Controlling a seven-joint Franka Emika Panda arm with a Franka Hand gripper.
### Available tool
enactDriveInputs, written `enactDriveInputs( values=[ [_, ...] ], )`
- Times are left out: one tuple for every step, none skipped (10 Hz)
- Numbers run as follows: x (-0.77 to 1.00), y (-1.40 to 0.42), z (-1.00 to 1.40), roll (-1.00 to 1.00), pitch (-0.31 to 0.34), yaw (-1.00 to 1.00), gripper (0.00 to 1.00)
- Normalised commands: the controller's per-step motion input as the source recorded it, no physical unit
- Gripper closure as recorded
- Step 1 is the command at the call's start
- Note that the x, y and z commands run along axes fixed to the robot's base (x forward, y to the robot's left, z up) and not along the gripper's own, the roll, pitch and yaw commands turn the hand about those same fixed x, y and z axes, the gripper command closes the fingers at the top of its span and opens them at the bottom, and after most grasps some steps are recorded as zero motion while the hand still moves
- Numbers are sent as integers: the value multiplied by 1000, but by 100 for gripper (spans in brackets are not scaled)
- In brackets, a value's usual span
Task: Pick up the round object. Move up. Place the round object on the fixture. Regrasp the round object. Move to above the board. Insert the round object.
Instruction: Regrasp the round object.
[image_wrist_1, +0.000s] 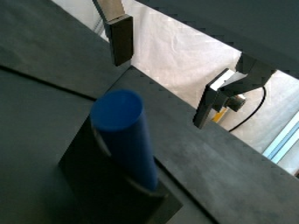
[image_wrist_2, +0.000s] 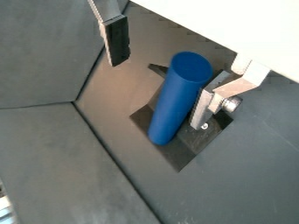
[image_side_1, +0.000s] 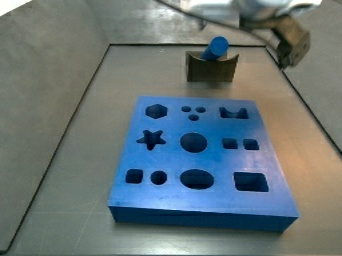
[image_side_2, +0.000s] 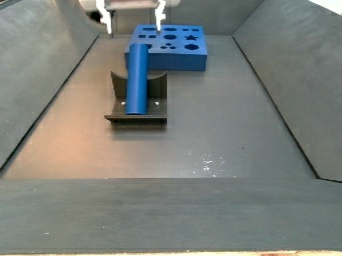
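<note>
The round object, a smooth blue cylinder peg, rests tilted in the notch of the fixture, with its upper end sticking out. The fixture is a small olive-brown block behind the board, a flat blue slab with many cut-outs. My gripper hangs above the peg, open and empty. In both wrist views the fingers stand wide apart, with the peg below and clear of them. The gripper also shows in a side view.
Sloping grey walls enclose the dark floor on both sides. The board lies just beyond the fixture. The fixture's dark base spreads under the peg. A black cable hangs by one finger.
</note>
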Motion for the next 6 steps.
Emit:
enactDriveInputs(
  values=[
    [56, 29, -965, 57, -99, -95, 0],
    [45, 18, -729, 53, -63, -96, 0],
    [41, 13, -555, 51, -40, -92, 0],
    [39, 7, -333, 48, -9, -73, 0],
    [42, 6, -221, 48, 2, -62, 0],
    [0, 0, 0, 0, 0, 0, 100]
  ],
)
